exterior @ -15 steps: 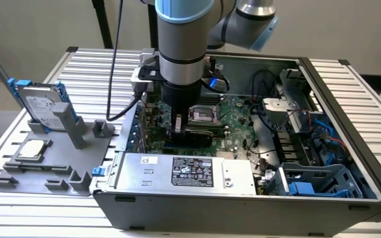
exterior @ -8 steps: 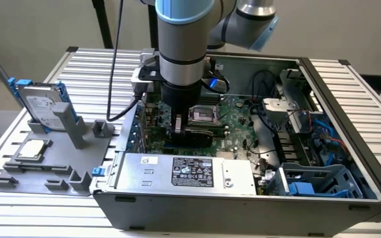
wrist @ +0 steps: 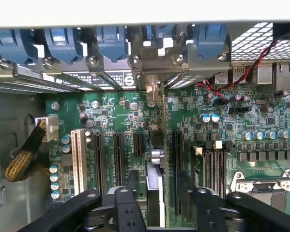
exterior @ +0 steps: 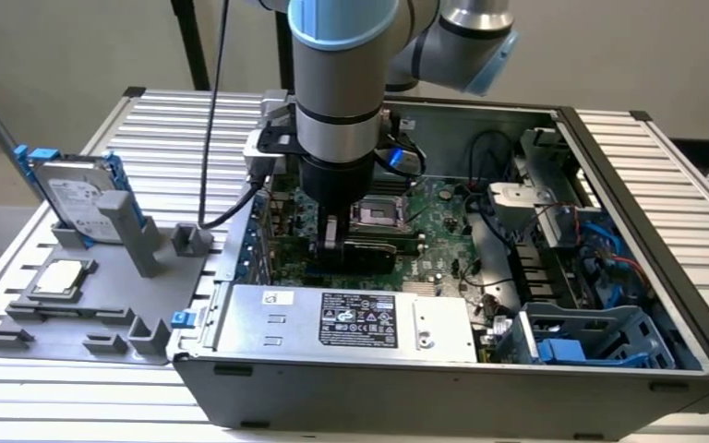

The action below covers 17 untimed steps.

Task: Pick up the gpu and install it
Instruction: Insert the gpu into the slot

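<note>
Black gripper fingers (wrist: 157,203) stood spread either side of the thin green-and-black gpu card (wrist: 155,193), seemingly seated edge-on in the green motherboard (wrist: 261,121) slot.

Exterior view high, angled down, wrist view close, both sharing motherboard (exterior: 435,208) (wrist: 111,121)

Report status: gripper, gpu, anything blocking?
Gripper down inside the case, fingers standing apart either side of the gpu. Gpu edge-on, upright on the motherboard, bracket end at the rear slots. Nothing in the way.
</note>
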Each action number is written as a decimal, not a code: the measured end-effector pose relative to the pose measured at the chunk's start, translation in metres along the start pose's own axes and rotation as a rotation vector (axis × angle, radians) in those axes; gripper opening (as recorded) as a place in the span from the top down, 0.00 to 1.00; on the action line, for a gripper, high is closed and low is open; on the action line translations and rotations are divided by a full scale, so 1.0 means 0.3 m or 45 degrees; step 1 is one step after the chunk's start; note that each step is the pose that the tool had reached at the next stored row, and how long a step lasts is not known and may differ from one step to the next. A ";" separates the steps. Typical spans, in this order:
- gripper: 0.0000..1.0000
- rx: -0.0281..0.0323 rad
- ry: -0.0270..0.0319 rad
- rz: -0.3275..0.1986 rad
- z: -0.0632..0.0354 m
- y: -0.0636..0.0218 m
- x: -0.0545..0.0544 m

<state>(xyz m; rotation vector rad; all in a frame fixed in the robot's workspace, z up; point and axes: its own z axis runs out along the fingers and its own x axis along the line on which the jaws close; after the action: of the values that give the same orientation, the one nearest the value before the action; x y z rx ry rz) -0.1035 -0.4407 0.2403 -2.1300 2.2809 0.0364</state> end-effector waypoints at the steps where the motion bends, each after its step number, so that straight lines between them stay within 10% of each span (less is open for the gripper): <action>1: 0.47 0.0000 0.0000 0.000 0.000 0.000 0.000; 17: 0.40 0.0000 -0.0001 0.000 0.000 0.000 0.000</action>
<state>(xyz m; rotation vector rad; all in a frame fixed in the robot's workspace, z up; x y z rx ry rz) -0.1035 -0.4407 0.2403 -2.1301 2.2808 0.0364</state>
